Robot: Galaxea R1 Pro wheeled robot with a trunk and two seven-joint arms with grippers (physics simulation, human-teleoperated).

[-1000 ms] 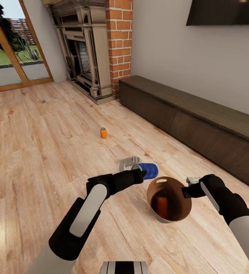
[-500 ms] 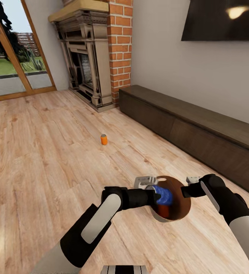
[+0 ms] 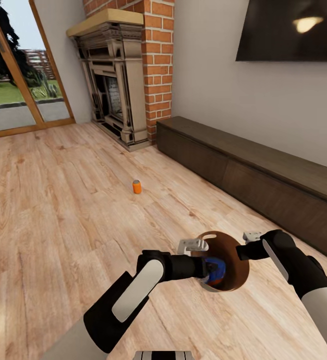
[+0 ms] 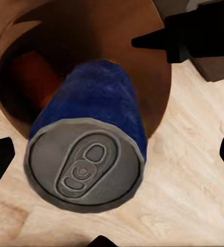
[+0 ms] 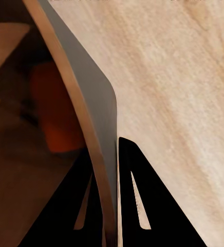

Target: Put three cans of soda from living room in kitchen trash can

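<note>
Step in hand: second can going into the pail; judged from the frames, this is the release point.
Left gripper [image 3: 209, 261]: lower centre of the head view, reaching over the pail mouth. In the left wrist view its dark finger tips sit at the frame edges, spread well apart and clear of the can, so the fingers read as released.
Blue can [image 4: 89, 154]: centre of the left wrist view, silver top toward the camera, body pointing into the pail's copper-brown interior; in the head view it sits at the near lip, partly inside.
Orange can in pail [image 4: 32, 77]: upper left of the left wrist view, deep inside, dimly lit.
Pail [image 3: 236, 256]: lower right of centre in the head view, tilted with its mouth toward the camera and held off the floor.
Right gripper [image 5: 109, 206]: fingers clenched on the pail's wall, one inside and one outside, at lower centre of the right wrist view.
Remaining orange can [image 3: 137, 186]: upright on the wood floor, centre left of the head view, well apart from the pail, short of the fireplace [image 3: 111, 85].
Next move, as judged: draw the left arm clear once the blue can has dropped, keep the pail gripped, then approach the last can.
</note>
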